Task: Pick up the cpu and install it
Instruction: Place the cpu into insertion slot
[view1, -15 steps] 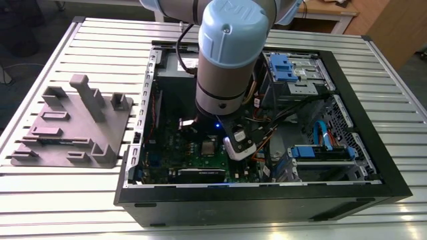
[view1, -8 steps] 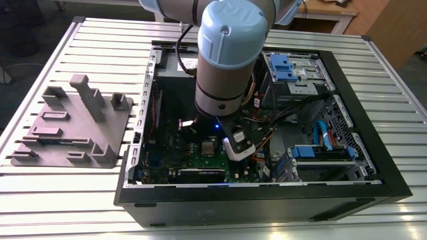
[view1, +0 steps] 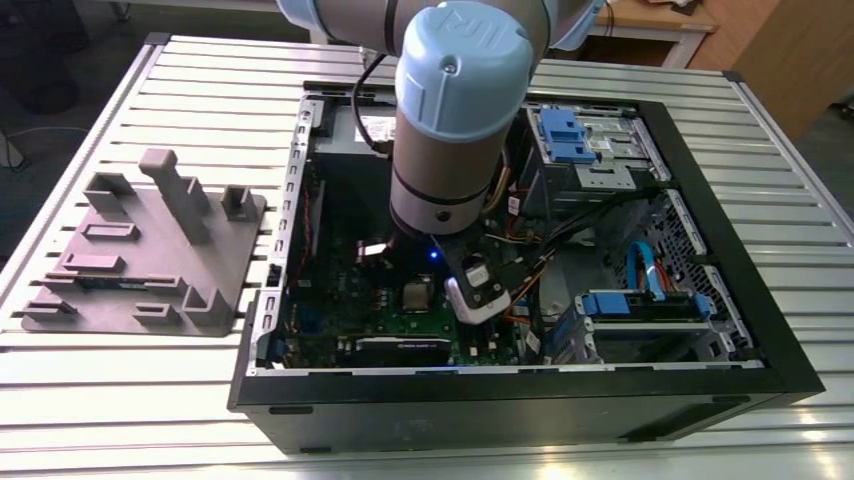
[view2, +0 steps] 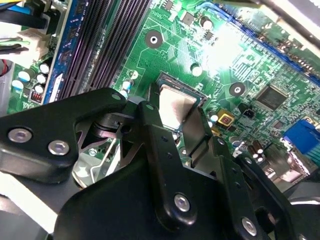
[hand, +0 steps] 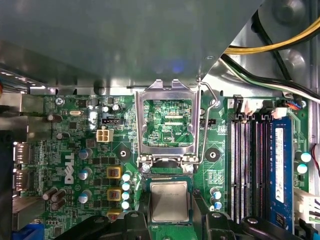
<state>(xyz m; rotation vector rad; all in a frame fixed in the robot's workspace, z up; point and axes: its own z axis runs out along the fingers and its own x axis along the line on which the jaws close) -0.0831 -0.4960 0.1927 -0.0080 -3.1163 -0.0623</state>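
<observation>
Cpu (hand: 170, 201) down at mobo (hand: 65, 145), w/ gripper (view2: 174, 112) fingers on both its sides.

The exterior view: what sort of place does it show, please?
Probably a robotics lab for PC assembly: an open computer case on a slatted metal table and a robot arm reaching inside.

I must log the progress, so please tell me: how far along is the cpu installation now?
Done: the cpu is already at the socket on the motherboard, just below the hinge of the socket frame. In hand: the gripper straddles the cpu; whether it grips it, or the chip is fully seated, cannot be told. Left: the frame stands open and its lever is up, so nothing is locked.
</observation>
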